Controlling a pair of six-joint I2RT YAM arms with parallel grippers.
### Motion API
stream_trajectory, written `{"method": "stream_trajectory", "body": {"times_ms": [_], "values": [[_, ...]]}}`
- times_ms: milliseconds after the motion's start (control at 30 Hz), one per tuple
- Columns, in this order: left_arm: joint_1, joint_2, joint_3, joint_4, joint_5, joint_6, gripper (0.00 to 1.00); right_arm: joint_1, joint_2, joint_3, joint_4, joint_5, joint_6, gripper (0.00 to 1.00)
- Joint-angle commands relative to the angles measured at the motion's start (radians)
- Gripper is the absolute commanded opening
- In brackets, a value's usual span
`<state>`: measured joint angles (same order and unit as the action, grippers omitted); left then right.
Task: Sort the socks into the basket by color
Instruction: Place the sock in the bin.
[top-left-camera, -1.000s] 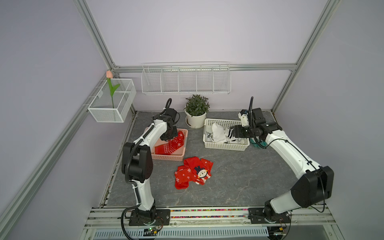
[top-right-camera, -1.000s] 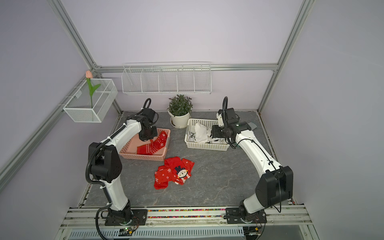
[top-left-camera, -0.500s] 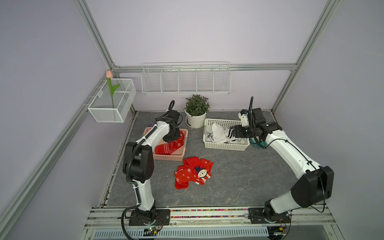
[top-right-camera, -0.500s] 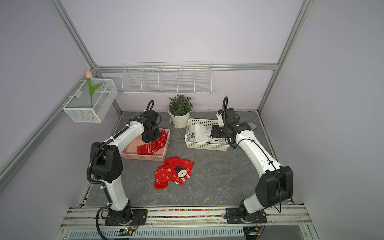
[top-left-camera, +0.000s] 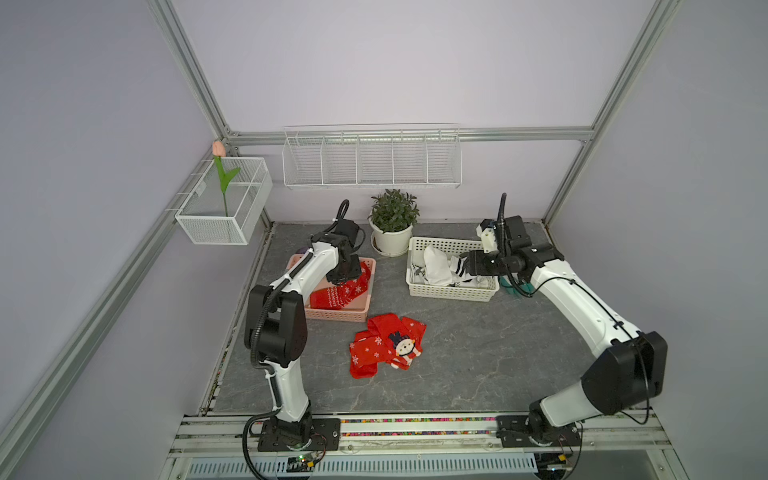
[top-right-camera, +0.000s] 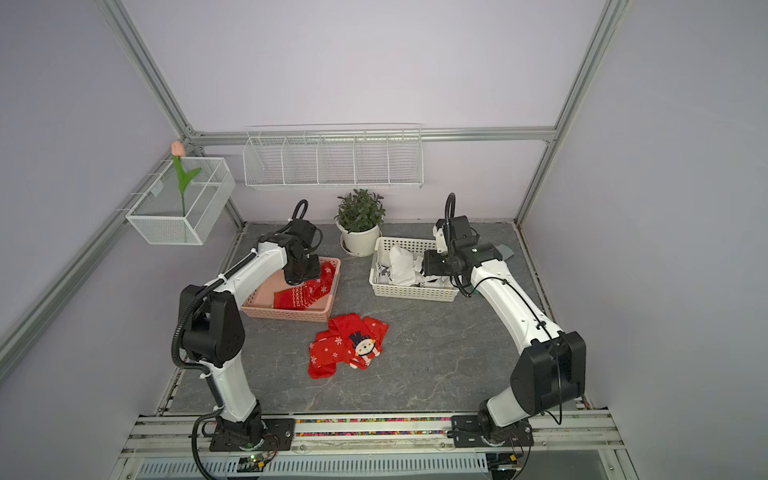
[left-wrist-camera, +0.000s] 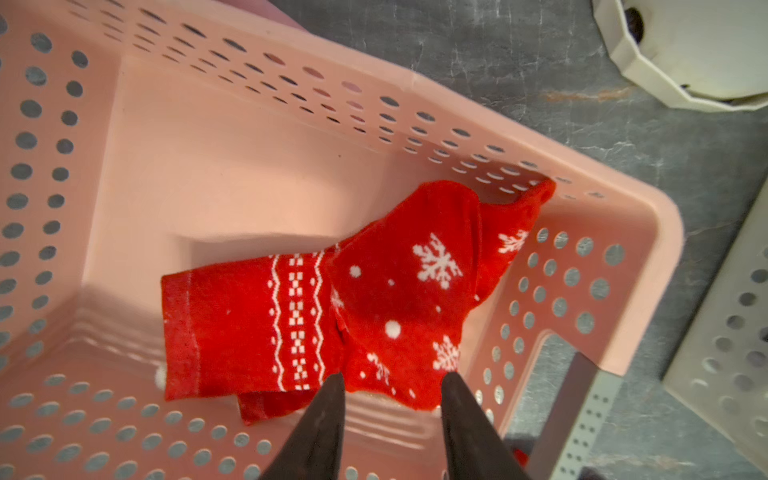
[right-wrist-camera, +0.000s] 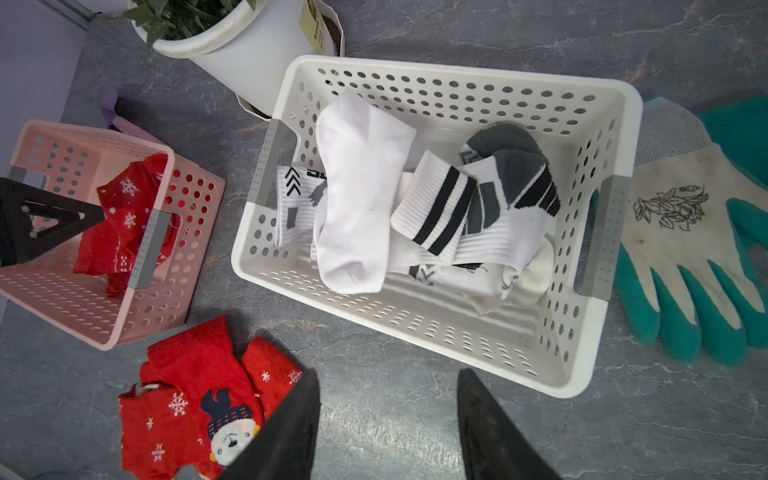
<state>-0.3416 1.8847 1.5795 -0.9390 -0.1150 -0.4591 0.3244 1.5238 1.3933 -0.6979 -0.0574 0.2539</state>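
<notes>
Since a second ago my left gripper (left-wrist-camera: 392, 376) has slid a little along the pink basket (left-wrist-camera: 648, 266) toward the potted plant and its jaws have come apart, so the red snowflake sock (left-wrist-camera: 374, 299) now lies loose on the basket floor, its toe riding up the corner wall; my right gripper (right-wrist-camera: 387, 371) has not shifted and hangs with its jaws apart and empty by the near edge of the white basket (right-wrist-camera: 457, 345), where the white and striped socks (right-wrist-camera: 361, 187) are already piled. The step in hand is the let-go, and I judge it nearly done. To finish it well I should spread the left jaws a touch wider before I rise, because the sock's hem sits right under my fingertips and soft knit likes to cling and ride up with a finger. Then I should lift straight up, not sideways, so I neither drag the toe over the rim nor nudge the light basket. What remains is the heap of red socks (top-left-camera: 386, 345) on the table (top-left-camera: 478, 353), just in front of the pink basket; they overlap, so I would come down over a raised fold, pinch deep, and leave the teal gloves (right-wrist-camera: 685, 232) beside the white basket alone
</notes>
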Motion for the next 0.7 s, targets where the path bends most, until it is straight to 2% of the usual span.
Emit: {"method": "stream_trajectory", "body": {"times_ms": [0, 267, 667], "values": [[-0.008, -0.062, 0.026, -0.008, 0.020, 0.002, 0.46, 0.007, 0.011, 0.002, -0.009, -0.009, 0.001, 0.55], [-0.090, -0.171, 0.006, -0.063, 0.010, -0.005, 0.47, 0.008, 0.008, 0.005, -0.008, -0.009, 0.001, 0.55], [-0.323, -0.438, -0.226, -0.072, -0.023, -0.131, 0.71, 0.008, -0.007, -0.024, 0.015, -0.020, 0.003, 0.56]]}}
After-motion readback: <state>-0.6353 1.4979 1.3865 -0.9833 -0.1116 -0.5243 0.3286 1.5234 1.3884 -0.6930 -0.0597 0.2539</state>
